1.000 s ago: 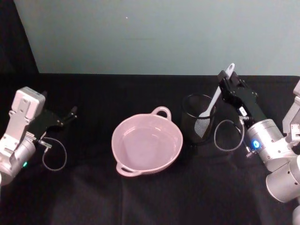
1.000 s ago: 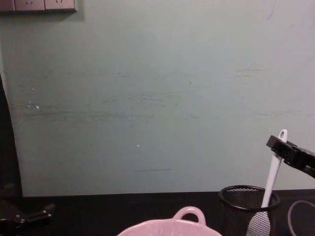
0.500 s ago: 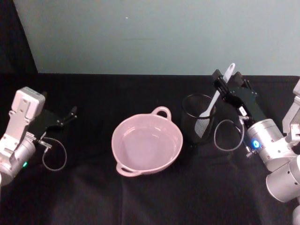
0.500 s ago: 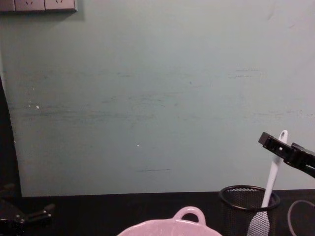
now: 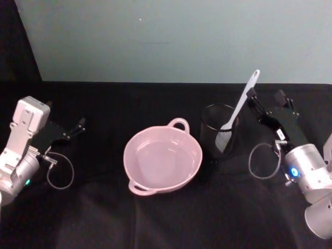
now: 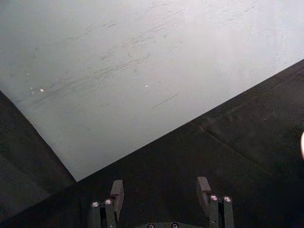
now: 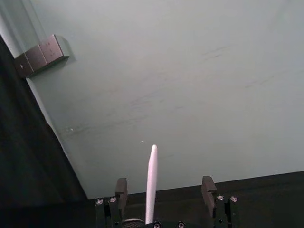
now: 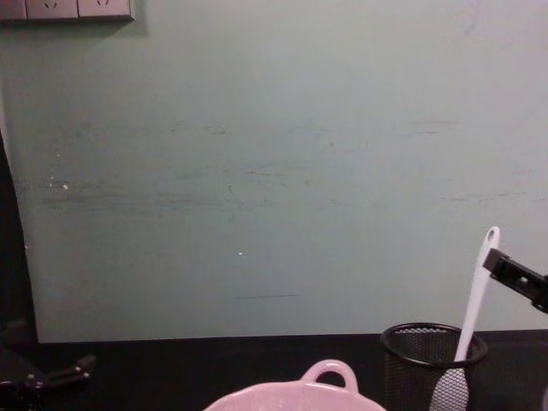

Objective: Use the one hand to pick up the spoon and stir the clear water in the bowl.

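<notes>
- The left gripper (image 5: 80, 124) sits at the table's left edge, its fingers apart and holding nothing.
- The pink bowl (image 5: 162, 158) is in the middle.
- The white spoon (image 5: 237, 111) stands in the black mesh cup (image 5: 220, 136).
- The right gripper (image 5: 265, 101) is wide open, just beside the spoon's handle.

The spoon (image 5: 239, 103) stands in the mesh cup (image 5: 219, 138) beside the pink bowl (image 5: 163, 157); the right gripper (image 5: 266, 102), fingers spread, sits just beside its handle.

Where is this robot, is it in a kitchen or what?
Probably a test room, not a real kitchen. The table is draped in plain black cloth against a bare pale green wall, and it holds a pink bowl and a spoon standing in a mesh cup.
</notes>
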You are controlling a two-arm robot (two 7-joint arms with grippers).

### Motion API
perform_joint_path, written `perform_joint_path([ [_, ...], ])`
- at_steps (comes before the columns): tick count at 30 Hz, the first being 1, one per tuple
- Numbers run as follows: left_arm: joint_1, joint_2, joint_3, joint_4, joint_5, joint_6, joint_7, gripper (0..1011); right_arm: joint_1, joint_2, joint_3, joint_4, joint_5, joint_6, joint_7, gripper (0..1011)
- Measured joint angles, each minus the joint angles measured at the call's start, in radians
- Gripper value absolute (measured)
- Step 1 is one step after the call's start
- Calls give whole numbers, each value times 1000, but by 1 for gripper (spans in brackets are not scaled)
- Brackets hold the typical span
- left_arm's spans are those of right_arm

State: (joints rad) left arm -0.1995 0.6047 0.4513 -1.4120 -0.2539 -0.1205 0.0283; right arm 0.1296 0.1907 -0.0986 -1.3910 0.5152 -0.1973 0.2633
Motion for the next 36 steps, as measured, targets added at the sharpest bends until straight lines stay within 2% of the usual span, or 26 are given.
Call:
perform_joint_path([
  [5, 0, 0, 0, 0, 0, 0, 0, 1011, -33, 26, 5, -42, -61, -9, -12, 1003],
  [7, 0, 0, 0, 0, 0, 0, 0, 1011, -53, 44, 4, -65, -120, -16, -36, 1002],
  [8, 0, 0, 0, 0, 0, 0, 0, 1011, -67, 56, 2, -80, -172, -22, -61, 1003],
  [12, 0, 0, 0, 0, 0, 0, 0, 1011, -98, 75, 0, -100, -275, -35, -115, 1003],
  [13, 0, 0, 0, 0, 0, 0, 0, 1011, -113, 80, 1, -105, -315, -44, -136, 1003],
  [15, 0, 0, 0, 0, 0, 0, 0, 1011, -132, 83, 5, -106, -355, -56, -156, 1003],
  [18, 0, 0, 0, 0, 0, 0, 0, 1011, -157, 82, 14, -101, -380, -70, -167, 1003],
  [25, 0, 0, 0, 0, 0, 0, 0, 1011, -181, 64, 35, -64, -388, -93, -166, 1003],
  [29, 0, 0, 0, 0, 0, 0, 0, 1012, -177, 48, 47, -39, -383, -99, -163, 1002],
  [36, 0, 0, 0, 0, 0, 0, 0, 1011, -177, 51, 45, -43, -382, -99, -162, 1003],
])
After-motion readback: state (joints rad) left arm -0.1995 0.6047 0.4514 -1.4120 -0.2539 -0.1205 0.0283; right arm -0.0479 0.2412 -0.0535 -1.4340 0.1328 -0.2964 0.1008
